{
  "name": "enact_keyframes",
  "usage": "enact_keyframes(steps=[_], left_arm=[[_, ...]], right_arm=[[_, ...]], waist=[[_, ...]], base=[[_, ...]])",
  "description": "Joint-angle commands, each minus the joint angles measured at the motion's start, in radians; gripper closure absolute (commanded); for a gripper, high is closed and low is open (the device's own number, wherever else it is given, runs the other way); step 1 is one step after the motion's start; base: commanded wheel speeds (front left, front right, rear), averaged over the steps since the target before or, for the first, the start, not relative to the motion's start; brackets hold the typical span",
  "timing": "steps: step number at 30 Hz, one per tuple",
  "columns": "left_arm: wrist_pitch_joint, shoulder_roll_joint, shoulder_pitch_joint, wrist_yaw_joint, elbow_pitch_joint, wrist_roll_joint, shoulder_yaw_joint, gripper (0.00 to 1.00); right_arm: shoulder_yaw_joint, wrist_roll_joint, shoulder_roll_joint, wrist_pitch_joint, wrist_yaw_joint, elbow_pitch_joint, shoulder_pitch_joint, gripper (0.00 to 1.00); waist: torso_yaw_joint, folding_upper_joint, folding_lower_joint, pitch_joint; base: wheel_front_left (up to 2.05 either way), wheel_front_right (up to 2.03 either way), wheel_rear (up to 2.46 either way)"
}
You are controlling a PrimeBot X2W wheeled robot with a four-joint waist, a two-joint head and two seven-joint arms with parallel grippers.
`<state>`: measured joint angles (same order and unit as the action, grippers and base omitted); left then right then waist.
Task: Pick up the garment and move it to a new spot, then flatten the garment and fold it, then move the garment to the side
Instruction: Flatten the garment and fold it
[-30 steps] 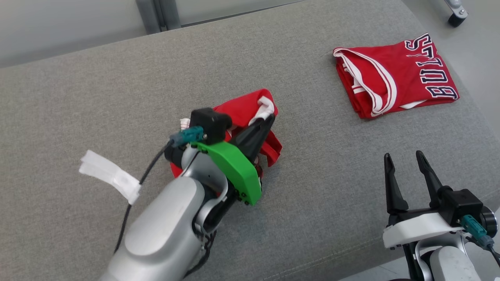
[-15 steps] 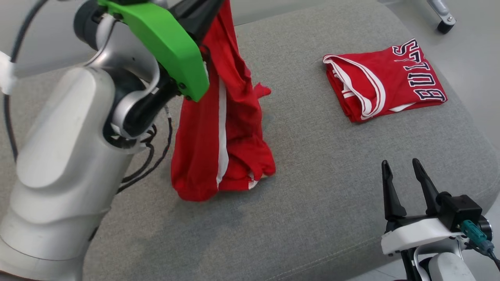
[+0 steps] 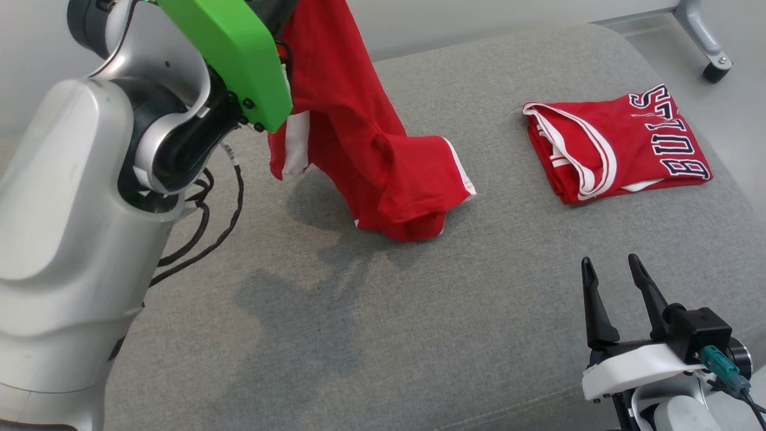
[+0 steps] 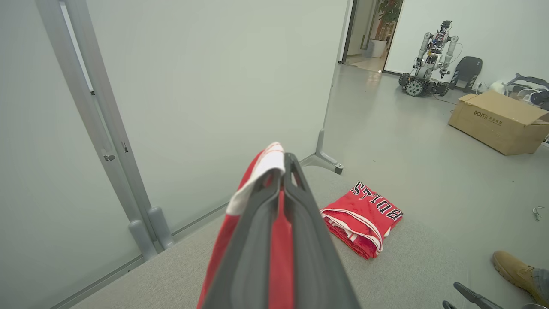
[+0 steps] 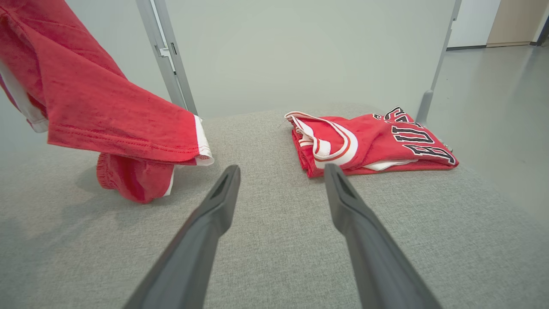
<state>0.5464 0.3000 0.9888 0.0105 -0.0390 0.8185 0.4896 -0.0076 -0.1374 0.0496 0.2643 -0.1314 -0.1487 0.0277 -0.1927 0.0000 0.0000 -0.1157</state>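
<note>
Item: garment [image 3: 371, 161], red cloth with white trim, bunched and creased. It hangs from the left end effector [image 4: 283, 171], which is clenched on its white-edged upper fold. The lowest folds appear to brush the grey counter [image 3: 419, 311], and one white-hemmed flap juts toward the folded jersey [image 3: 622, 143], which lies well apart. Right end effector [image 3: 610, 262]: released, empty, low over the counter's near edge. Status, as judged: pick-up done, transfer under way; set-down, flattening, folding and moving aside all outstanding.
</note>
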Motion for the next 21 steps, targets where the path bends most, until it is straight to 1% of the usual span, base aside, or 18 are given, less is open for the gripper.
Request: enact_keyframes(steps=[1,7,14,17,21], left_arm=[[0.004,0.014,-0.013,0.007,0.001,-0.002,-0.005,1.00],[0.018,0.083,-0.052,0.014,0.013,0.009,-0.037,1.00],[0.013,0.197,-0.084,0.027,0.009,-0.002,-0.108,1.00],[0.001,0.237,-0.094,0.034,-0.011,-0.005,-0.142,1.00],[-0.015,0.263,-0.111,0.049,-0.035,0.003,-0.175,1.00]], right_arm=[[-0.002,0.003,0.002,0.000,0.002,-0.002,0.003,0.00],[-0.013,0.020,0.002,0.000,0.002,-0.007,-0.028,0.00],[-0.015,0.048,0.002,0.000,0.002,-0.010,-0.027,0.00],[-0.008,0.054,0.002,0.000,0.002,-0.011,-0.020,0.00],[0.001,0.058,0.002,0.000,0.002,-0.017,-0.016,0.00]], waist=[[0.015,0.0000,0.0000,0.011],[0.075,0.0000,0.0000,0.019],[0.159,0.0000,0.0000,0.021],[0.190,0.0000,0.0000,0.026],[0.223,0.0000,0.0000,0.033]], base=[[0.00,0.00,0.00],[0.00,0.00,0.00],[0.00,0.00,0.00],[0.00,0.00,0.00],[0.00,0.00,0.00]])
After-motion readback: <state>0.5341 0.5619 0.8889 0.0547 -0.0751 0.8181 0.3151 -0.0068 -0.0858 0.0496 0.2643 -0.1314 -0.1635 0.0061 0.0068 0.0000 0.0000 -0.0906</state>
